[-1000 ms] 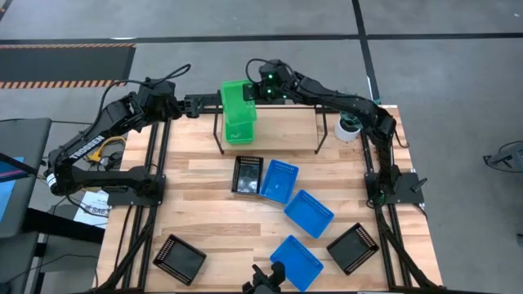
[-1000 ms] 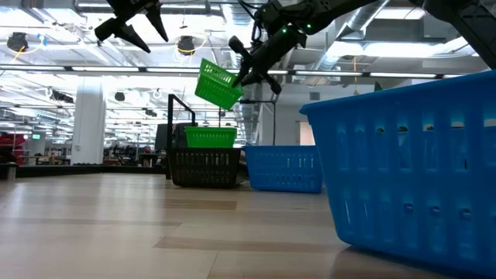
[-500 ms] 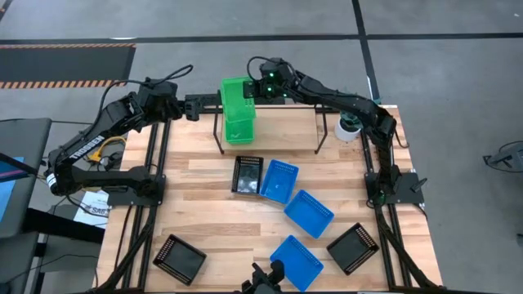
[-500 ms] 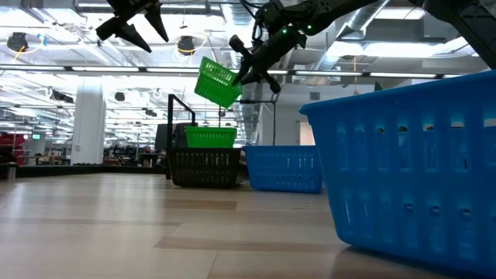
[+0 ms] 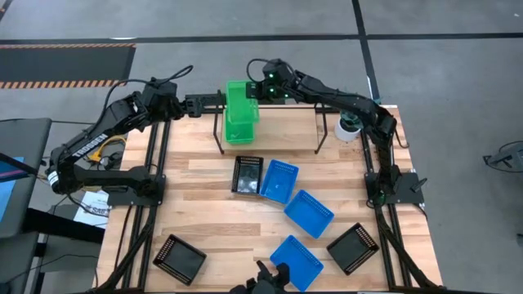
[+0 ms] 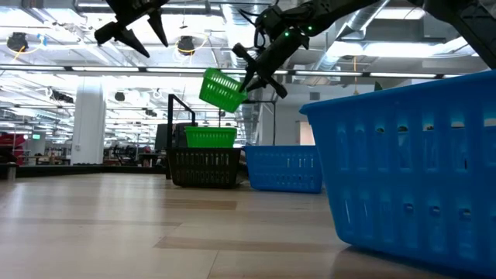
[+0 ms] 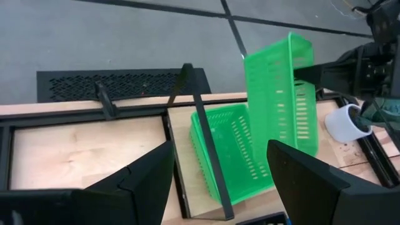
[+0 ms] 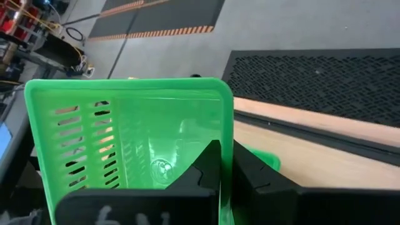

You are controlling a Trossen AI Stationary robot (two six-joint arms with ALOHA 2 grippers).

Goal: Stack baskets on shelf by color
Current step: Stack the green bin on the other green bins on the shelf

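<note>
My right gripper point(image 5: 260, 90) is shut on a green basket point(image 5: 242, 100), which hangs tilted above the left end of the black shelf point(image 5: 320, 137). A second green basket point(image 5: 239, 129) sits mouth up at that end of the shelf, right below the held one point(image 7: 281, 94). My left gripper point(image 5: 185, 106) stands open and raised near the shelf's left end, with nothing between its fingers point(image 7: 144, 181). Blue and black baskets lie on the table nearer the front. My right gripper pinches one side wall of the green basket at its rim point(image 8: 224, 140), one finger point(image 8: 209, 169) inside the basket and the other outside. The fingers come slanting down from the table's right. The basket hangs clear of everything, tipped with its mouth partly sideways point(image 6: 223, 89).
A black basket point(image 5: 248, 174) and a blue basket point(image 5: 279, 180) lie just in front of the shelf. Two more blue baskets point(image 5: 309, 213) point(image 5: 297, 262) and two black ones point(image 5: 353, 247) point(image 5: 179, 259) lie nearer the front edge. A white pot point(image 5: 349, 128) stands at the far right.
My right gripper has rolled its wrist while staying over the shelf's left end. The green basket in it has turned a little closer to level and shifted slightly toward the table's right.
</note>
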